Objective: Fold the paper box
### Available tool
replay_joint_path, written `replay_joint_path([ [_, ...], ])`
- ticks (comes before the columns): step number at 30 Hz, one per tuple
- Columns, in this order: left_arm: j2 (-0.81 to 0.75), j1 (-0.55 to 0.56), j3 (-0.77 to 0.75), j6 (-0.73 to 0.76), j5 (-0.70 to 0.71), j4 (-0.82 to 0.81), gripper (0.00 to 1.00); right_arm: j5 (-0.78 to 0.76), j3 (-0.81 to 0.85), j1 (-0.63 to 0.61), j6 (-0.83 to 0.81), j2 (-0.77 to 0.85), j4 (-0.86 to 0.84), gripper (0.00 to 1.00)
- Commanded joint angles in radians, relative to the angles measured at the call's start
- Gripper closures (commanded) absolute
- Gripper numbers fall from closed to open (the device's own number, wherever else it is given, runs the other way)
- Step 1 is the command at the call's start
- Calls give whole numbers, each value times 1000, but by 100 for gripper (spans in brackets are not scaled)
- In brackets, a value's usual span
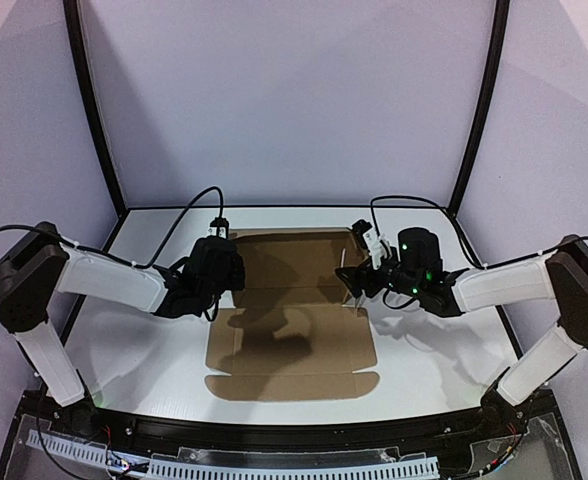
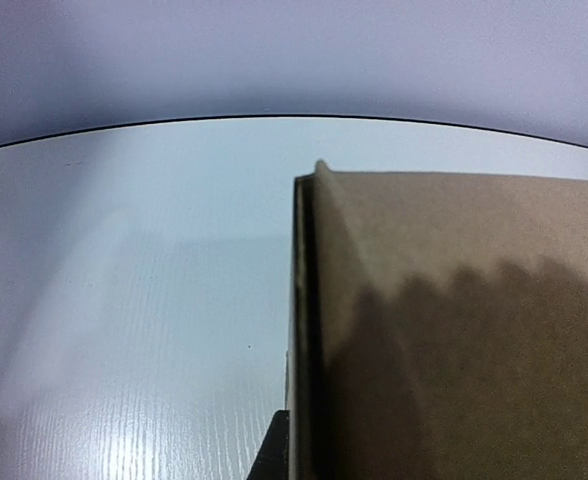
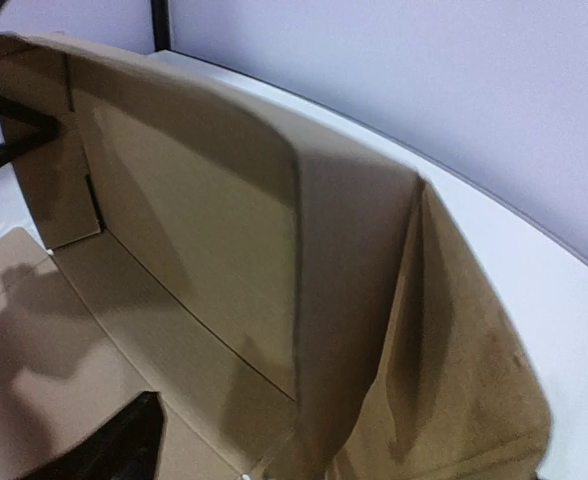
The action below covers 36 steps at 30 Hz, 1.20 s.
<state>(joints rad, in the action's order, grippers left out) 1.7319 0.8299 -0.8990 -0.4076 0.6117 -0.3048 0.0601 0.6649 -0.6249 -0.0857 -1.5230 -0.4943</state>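
We see the plain brown die-cut cardboard paper box (image 1: 294, 330) in the middle of the white wood-grain worktop (image 1: 144, 340), between the two arms. It is only partly folded. Its base panel and the long front flap with tabs (image 1: 292, 385) lie flat on the worktop, on the near side. The back panel (image 1: 294, 255) stands up at the far side.

The white and black left arm (image 1: 114, 280) reaches to the left edge of the box, where the back panel begins. The left jaws are closed. In the left wrist view an upright cardboard panel (image 2: 454, 300) rises directly in front of the camera, and one dark fingertip (image 2: 272, 455) touches its edge at the bottom. The other one is hidden behind the panel, so the jaws appear to pinch this left side flap.

The white and black right arm (image 1: 494, 285) reaches to the right edge of the box, just beside the raised back corner. The right jaws stand open. In the right wrist view only one dark fingertip (image 3: 114, 450) shows, far to the left above the base panel – the other is hidden behind the right side flap (image 3: 454, 350). This flap stands tilted and a little bent, next to the back panel (image 3: 194, 200). We cannot tell whether the right jaws touch the cardboard.
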Motion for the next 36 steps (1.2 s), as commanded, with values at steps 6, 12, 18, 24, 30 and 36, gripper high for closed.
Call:
replay_joint_path([
  [6, 57, 15, -13, -31, -16, 99, 99, 116, 34, 8, 126, 4, 82, 40],
  [12, 72, 21, -38, -79, 51, 165, 99, 254, -7, 7, 183, 74, 123, 24],
  [18, 88, 21, -51, -128, 76, 217, 99, 361, -36, 7, 189, 160, 148, 15],
  [24, 89, 21, -46, -147, 45, 222, 99, 419, -2, 7, 98, 158, 260, 13],
  [30, 80, 22, -29, -124, -2, 199, 99, 230, 28, 7, 58, 74, 259, 25],
  [36, 59, 24, 23, -73, -74, 92, 99, 34, 1, 0, 134, -5, 45, 41],
])
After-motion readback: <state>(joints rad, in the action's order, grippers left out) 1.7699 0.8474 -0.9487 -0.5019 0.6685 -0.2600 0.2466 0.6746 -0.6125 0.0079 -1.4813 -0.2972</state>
